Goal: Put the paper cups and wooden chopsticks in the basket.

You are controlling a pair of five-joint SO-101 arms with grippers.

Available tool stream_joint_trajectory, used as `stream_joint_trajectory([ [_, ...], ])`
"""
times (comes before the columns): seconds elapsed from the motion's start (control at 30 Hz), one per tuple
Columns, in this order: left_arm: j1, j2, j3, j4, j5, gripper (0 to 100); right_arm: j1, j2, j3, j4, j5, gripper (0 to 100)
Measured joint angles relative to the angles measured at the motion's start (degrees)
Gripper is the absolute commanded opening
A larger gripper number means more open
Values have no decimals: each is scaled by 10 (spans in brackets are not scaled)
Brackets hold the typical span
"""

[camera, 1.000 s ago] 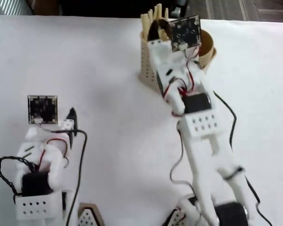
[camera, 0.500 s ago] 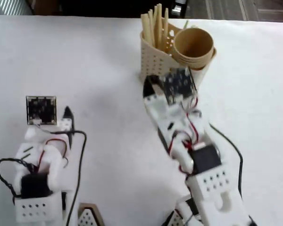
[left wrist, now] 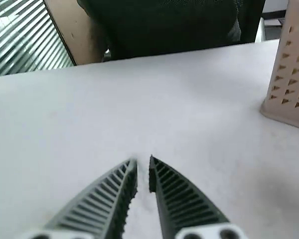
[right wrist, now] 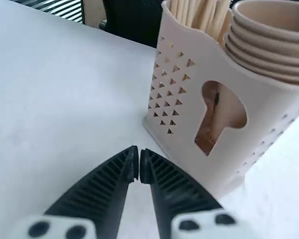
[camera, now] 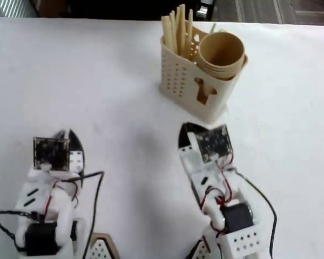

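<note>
Paper cups [camera: 221,49] and wooden chopsticks [camera: 178,26] stand upright inside basket [camera: 178,81]. Basket lies just ahead of right gripper [right wrist: 138,167], jaws closed, empty; left gripper [left wrist: 142,172] likewise, well apart across desk [camera: 97,75]. Right arm nearer.

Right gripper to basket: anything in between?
Nothing: just bare table lies between the right gripper and the basket, seen in the right wrist view.

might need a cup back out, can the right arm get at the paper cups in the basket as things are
Probably yes. The right gripper sits shut facing the basket, bare table between them, and the paper cups stick out of its open top, uncovered. It would need to rise over the rim.
</note>
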Motion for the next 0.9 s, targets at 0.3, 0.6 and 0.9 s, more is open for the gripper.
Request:
stream_joint_trajectory([
  [0.3, 4, 0, 99, 0, -1, 61, 21, -110, 120, 68, -6, 21],
  [0.6, 4, 9, 215, -55, -1, 58, 21, -112, 120, 202, -65, 19],
  [0.9, 4, 9, 215, -6, -1, 58, 25, -113, 120, 352, -65, 19],
])
